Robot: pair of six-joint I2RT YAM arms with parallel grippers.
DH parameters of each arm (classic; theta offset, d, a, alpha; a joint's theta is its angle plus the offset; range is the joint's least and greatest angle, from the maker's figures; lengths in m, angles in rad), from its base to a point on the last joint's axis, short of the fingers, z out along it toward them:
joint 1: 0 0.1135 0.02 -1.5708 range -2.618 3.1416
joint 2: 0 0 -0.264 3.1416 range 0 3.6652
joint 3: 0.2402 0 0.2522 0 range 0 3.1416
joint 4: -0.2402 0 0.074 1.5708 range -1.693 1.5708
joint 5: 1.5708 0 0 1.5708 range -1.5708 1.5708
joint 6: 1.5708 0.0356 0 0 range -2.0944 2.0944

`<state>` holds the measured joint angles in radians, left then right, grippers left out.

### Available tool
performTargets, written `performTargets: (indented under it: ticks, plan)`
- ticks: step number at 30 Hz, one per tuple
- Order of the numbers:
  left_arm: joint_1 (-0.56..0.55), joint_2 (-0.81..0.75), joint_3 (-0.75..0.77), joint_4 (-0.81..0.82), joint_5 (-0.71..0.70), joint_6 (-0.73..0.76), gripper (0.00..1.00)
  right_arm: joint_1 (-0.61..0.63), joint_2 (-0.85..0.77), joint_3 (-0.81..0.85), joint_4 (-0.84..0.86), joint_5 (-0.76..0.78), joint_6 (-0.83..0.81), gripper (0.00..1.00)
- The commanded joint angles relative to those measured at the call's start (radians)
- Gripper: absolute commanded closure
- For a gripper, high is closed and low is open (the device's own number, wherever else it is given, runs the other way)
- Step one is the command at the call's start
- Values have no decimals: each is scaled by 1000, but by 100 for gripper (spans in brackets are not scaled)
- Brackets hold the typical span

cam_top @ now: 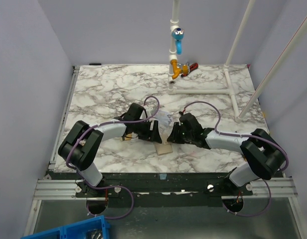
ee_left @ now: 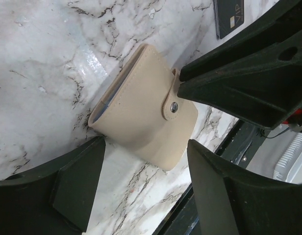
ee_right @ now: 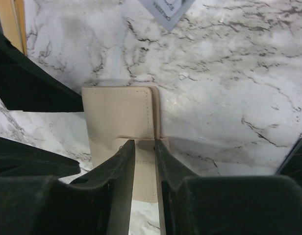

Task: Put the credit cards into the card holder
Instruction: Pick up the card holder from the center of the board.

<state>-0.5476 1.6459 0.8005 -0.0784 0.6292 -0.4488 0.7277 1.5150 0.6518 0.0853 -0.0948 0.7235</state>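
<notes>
The card holder (ee_left: 136,115) lies snapped shut on the marble table (ee_left: 43,73), stretching straight ahead from the right gripper (ee_right: 144,143), which is pinched on its snap tab (ee_left: 173,100). The left gripper (ee_left: 146,147) is spread wide astride it. Only the left wrist view catches the black card (ee_left: 228,17) beyond.

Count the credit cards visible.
3. Black card: top edge, left wrist view. Pale patterned card: top, right wrist view. Gold-orange card: sliver at its top-left; mostly cut off.

Bright even light, sharp, soft shadows
</notes>
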Motion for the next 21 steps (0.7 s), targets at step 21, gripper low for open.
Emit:
performTargets:
  ticks: [21]
  plan:
    - [-18,71,42,-76,-15,4,32,7,72,-187,-55,143,120,99]
